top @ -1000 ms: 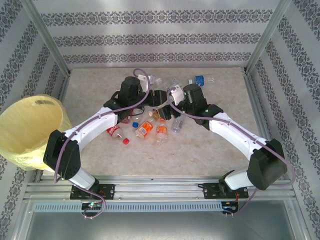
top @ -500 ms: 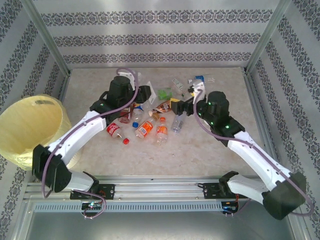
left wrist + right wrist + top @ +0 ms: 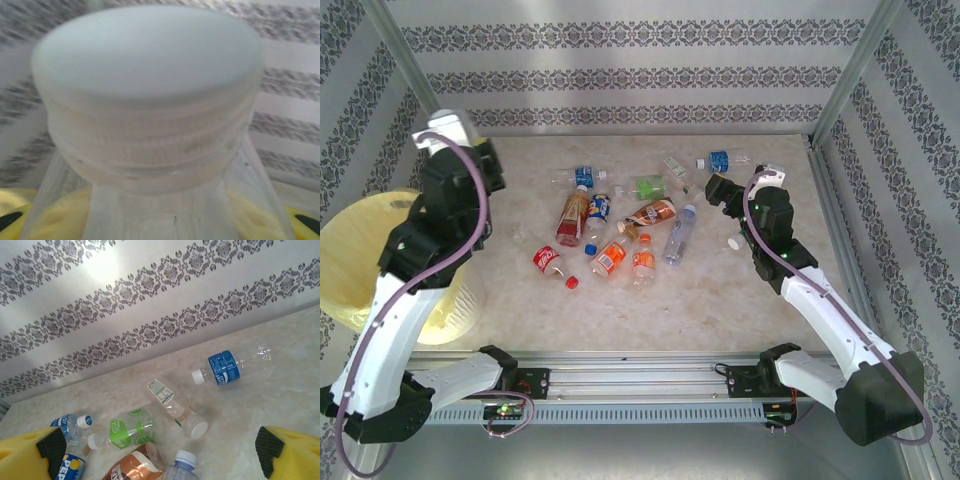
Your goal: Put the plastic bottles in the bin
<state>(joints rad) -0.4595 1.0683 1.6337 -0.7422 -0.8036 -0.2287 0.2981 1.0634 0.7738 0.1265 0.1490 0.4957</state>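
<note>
And the left jaws are clamped about half open on a clear plastic bottle [image 3: 150, 200], its white cap [image 3: 147, 85] right up against the wrist lens, with yellow fingers [image 3: 302, 214] peeking out either side of the neck. The left arm [image 3: 430, 230] stands high at the worktop's left edge, over by the pale-yellow bin [image 3: 355, 255], which sits off that side. Over to the right jaws: gaping wide, black pads [image 3: 50, 447] far apart and empty, hovering above the far right of the worktop [image 3: 720, 290]. Beneath them lie a blue-label bottle [image 3: 227, 367], a green-label bottle [image 3: 125, 429] and a small clear one [image 3: 172, 405]. The other plastic bottles [image 3: 610, 258] lie scattered mid-worktop, outside the bin.
</note>
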